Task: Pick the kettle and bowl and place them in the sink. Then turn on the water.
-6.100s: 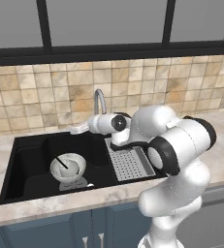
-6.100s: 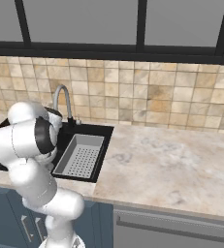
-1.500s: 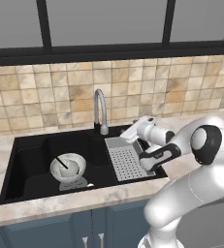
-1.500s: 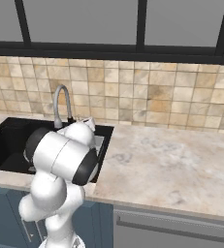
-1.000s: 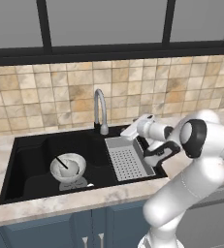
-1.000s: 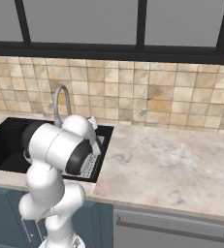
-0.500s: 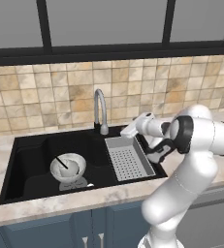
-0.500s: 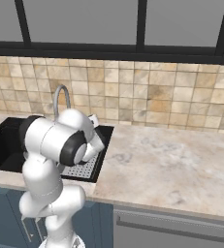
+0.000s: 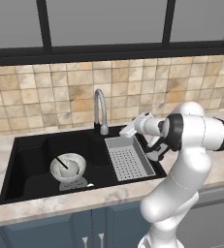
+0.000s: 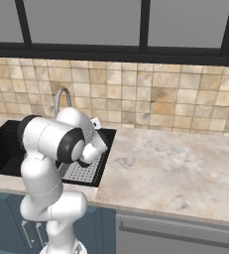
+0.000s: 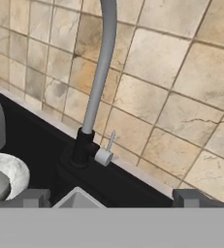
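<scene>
The black sink (image 9: 31, 145) holds the whitish-grey bowl (image 9: 76, 164) on its floor, left of centre. The silvery-grey kettle (image 9: 66, 168) appears to sit inside the bowl, its thin black handle showing. My gripper (image 9: 125, 131) hovers above the sink's back right, just right of the faucet base (image 9: 104, 130), and is open with nothing in it. In the hand view the gripper (image 11: 113, 198) faces the faucet (image 11: 96, 82) and its small lever (image 11: 106, 152), with the bowl (image 11: 7, 177) at lower left. No water runs from the spout.
A grey perforated drain tray (image 9: 128, 160) fills the sink's right part, below my hand. The tiled wall (image 9: 60, 97) stands close behind the faucet. Marble counter (image 10: 175, 163) stretches to the right of the sink. My own arm (image 10: 51, 139) hides much of the sink in the right base view.
The hand has moved right, from over the sink left of the faucet to the right of the faucet base, jaws still open. The arm's elbow has swung up and to the right. Bowl and kettle have not moved.
</scene>
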### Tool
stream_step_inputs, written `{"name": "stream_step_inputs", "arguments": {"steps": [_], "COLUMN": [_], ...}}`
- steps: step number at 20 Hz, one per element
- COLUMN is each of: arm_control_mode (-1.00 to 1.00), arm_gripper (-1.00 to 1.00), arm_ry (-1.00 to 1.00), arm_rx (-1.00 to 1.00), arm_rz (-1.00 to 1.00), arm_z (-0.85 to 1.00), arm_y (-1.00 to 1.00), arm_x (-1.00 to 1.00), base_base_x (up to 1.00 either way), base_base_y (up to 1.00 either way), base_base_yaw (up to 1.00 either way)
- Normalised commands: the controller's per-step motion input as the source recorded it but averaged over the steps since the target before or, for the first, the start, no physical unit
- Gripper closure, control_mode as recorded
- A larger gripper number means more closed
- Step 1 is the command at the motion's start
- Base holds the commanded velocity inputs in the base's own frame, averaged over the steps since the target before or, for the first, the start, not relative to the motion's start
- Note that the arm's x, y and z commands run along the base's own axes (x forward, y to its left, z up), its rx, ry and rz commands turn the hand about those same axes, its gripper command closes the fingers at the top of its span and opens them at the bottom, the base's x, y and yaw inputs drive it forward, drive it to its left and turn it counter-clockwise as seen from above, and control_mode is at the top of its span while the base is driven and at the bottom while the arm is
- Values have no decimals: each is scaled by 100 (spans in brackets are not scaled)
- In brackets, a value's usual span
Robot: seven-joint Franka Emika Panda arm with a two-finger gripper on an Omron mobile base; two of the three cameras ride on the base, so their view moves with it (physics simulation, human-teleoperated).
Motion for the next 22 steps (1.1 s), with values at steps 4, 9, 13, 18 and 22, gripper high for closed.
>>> {"name": "stream_step_inputs", "arguments": {"steps": [4,9,13,18,22], "arm_control_mode": [-100,-100,-100,-100,-100], "arm_gripper": [-100,-100,-100,-100,-100], "arm_ry": [-3,-4,-7,-7,-7], "arm_rx": [0,0,0,0,0], "arm_rz": [0,0,0,0,-1], "arm_z": [-25,-14,-15,-20,-21], "arm_y": [0,0,0,0,0], "arm_x": [9,10,16,18,23], "base_base_x": [0,0,0,0,0], "base_base_y": [0,0,0,0,0], "base_base_yaw": [0,0,0,0,0]}}
